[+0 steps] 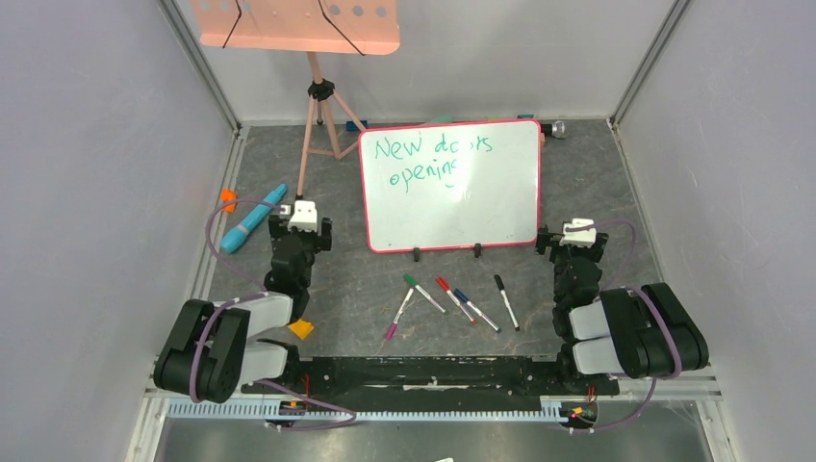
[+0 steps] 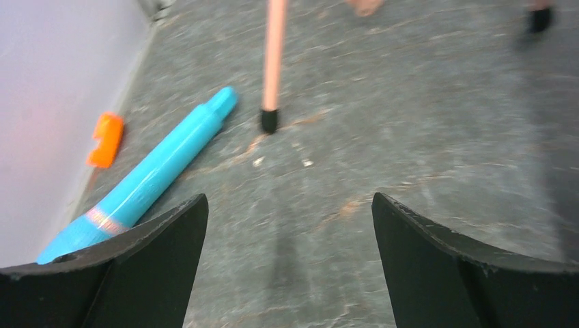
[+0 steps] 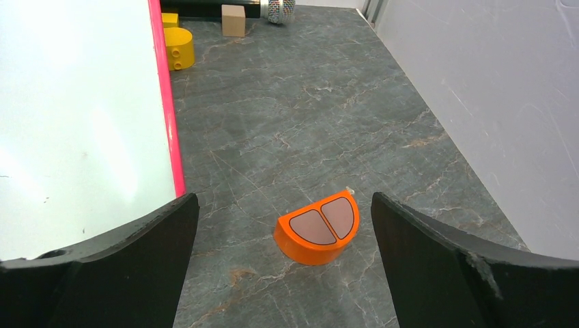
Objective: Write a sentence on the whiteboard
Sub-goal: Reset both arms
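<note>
Two lines of green writing, the sentence [image 1: 433,159], already fill the upper left of the whiteboard [image 1: 481,207], which stands on its feet mid-table, toward the far side. You can read it as roughly "New doors opening", though some letters in the second word look broken or faint. Five markers [image 1: 454,299] lie loose just near of the board, none in a grip. Your left gripper [image 2: 290,205] is spread wide and empty over bare table beside a blue tube [image 2: 157,171]. Your right gripper [image 3: 283,201] is equally wide and empty, just right of the board's frame, above an orange half-round block [image 3: 317,231]. I judge the writing essentially done; at most, the weak letters need touching up.
</note>
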### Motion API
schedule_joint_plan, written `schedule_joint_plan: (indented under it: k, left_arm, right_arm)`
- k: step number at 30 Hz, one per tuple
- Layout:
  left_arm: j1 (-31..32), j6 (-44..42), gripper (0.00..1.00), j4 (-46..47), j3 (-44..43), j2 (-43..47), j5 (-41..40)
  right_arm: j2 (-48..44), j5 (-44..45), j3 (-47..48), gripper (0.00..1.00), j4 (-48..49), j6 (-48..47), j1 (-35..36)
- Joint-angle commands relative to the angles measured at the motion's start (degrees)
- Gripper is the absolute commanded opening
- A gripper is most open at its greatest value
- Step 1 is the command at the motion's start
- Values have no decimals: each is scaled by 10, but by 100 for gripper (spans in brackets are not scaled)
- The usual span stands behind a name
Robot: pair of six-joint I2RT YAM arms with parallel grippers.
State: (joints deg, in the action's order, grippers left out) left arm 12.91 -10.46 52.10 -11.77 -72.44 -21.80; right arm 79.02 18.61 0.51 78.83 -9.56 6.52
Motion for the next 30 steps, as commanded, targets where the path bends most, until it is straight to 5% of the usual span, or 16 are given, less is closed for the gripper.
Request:
schedule_joint_plan:
  k: [1,4,6,8,10,12,30]
  left_arm:
    - [-10,-10,93,69,22,-13,213]
    - [-31,52,99,143,26,-68,113]
    - [-67,61,98,221,20,-139,181]
    - [-74,67,98,74,-18,-97,185]
    - [-75,80,99,117,-25,-127,151]
    - [-75,93,100,63,-37,-110,127]
    - [-77,95,100,73,-42,-120,128]
  right_arm:
    - [0,-5,-57,98,33,-4,-2]
    - [0,-5,-57,98,33,-4,-2]
    - [0,-5,-57,98,33,-5,-2]
    - [0,-5,-58,98,32,-4,-2]
    - [-1,-4,-57,98,33,-4,-2]
    - [0,-5,-57,98,33,-4,-2]
    - [0,-5,-57,98,32,-4,-2]
